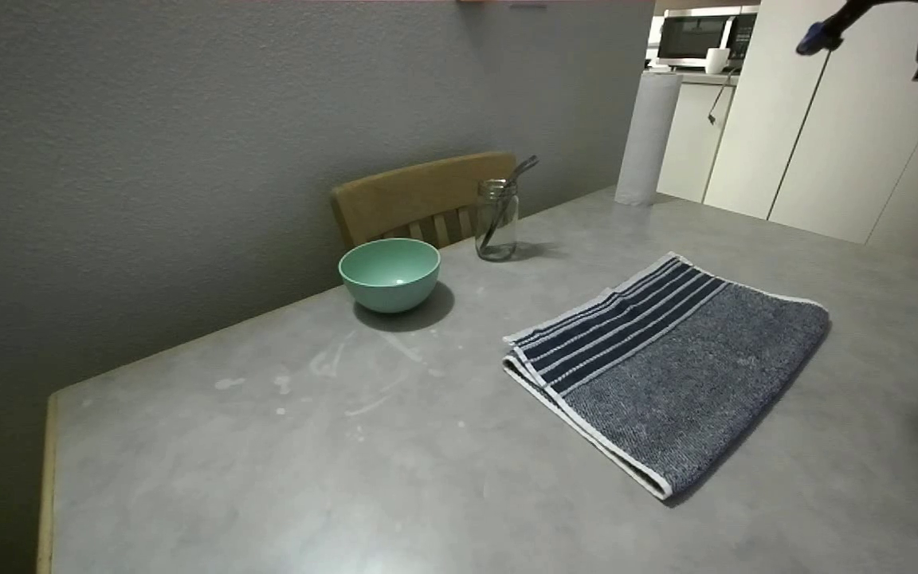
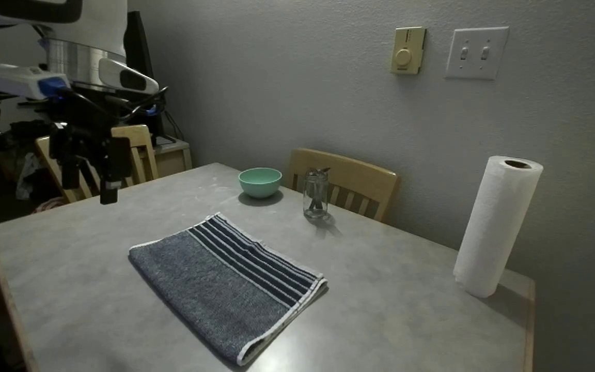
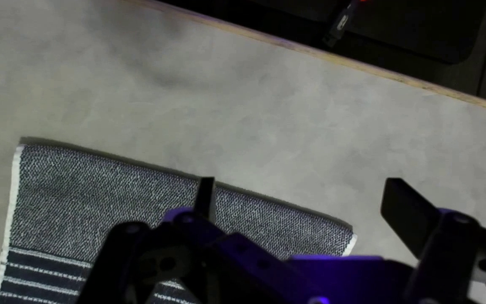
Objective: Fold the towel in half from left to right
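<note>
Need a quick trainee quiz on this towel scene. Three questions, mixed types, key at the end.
1. Fill in: the towel has a band of thin light ____ along one edge.
2. Which stands nearer the glass jar in both exterior views? A) teal bowl B) paper roll
3. True or false: the gripper is open and holds nothing.

Key: 1. stripes; 2. A; 3. true.
</note>
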